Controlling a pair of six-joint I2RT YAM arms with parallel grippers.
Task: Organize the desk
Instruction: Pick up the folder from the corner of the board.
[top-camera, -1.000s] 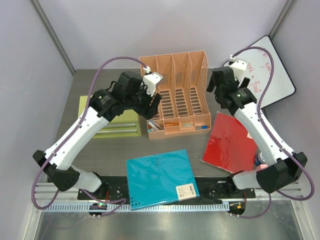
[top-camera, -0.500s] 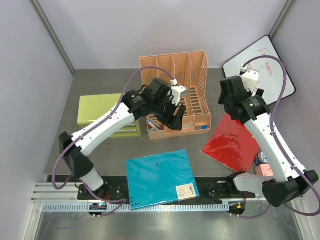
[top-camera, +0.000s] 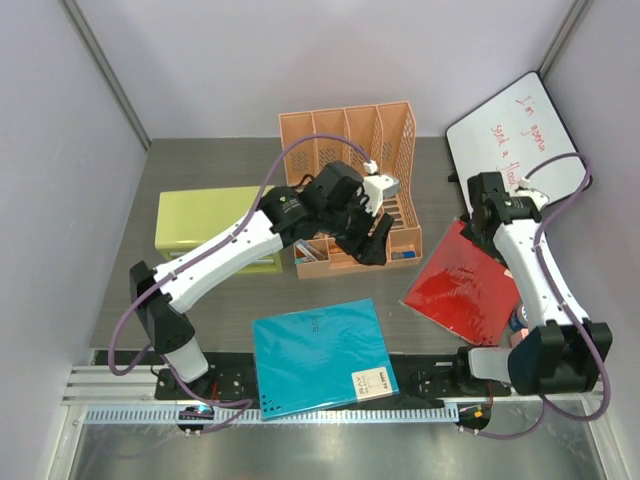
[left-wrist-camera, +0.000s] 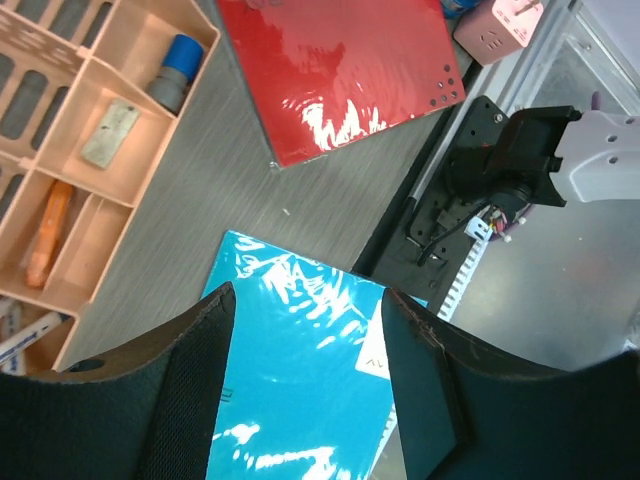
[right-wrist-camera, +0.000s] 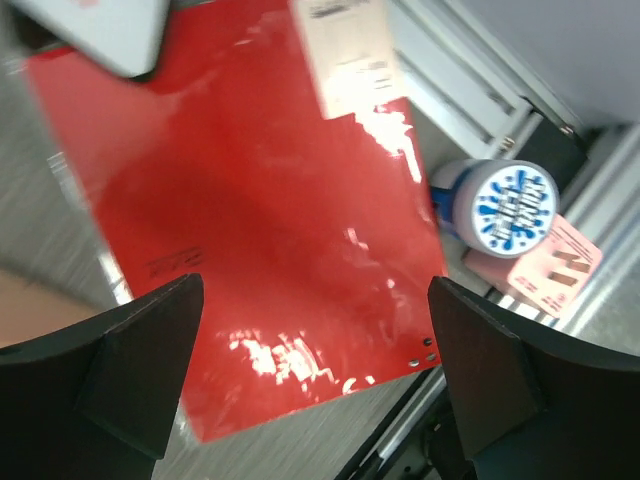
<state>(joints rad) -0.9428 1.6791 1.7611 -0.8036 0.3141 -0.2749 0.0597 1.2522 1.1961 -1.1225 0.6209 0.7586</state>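
The dark grey wood-grain bench (top-camera: 230, 300) filled the space ahead of the 2 arm bases and carried everything else. An orange mesh file rack (top-camera: 350, 160) stood at its back middle, with a lime-green cabinet (top-camera: 200, 220) just to the left. A teal folder (top-camera: 320, 355) lay flat at the near edge, and a red folder (top-camera: 460, 285) lay to the right. A whiteboard (top-camera: 525, 130) leaned at the back right corner. The left claw (top-camera: 370, 240) hung over the rack's front tray, its fingers apart and gripping nothing. The right claw (right-wrist-camera: 315, 285) hung above the red folder, spread wide and empty. A blue-and-white capped container (right-wrist-camera: 512, 205) and a pink item (right-wrist-camera: 555, 265) sat beside that folder's near corner.
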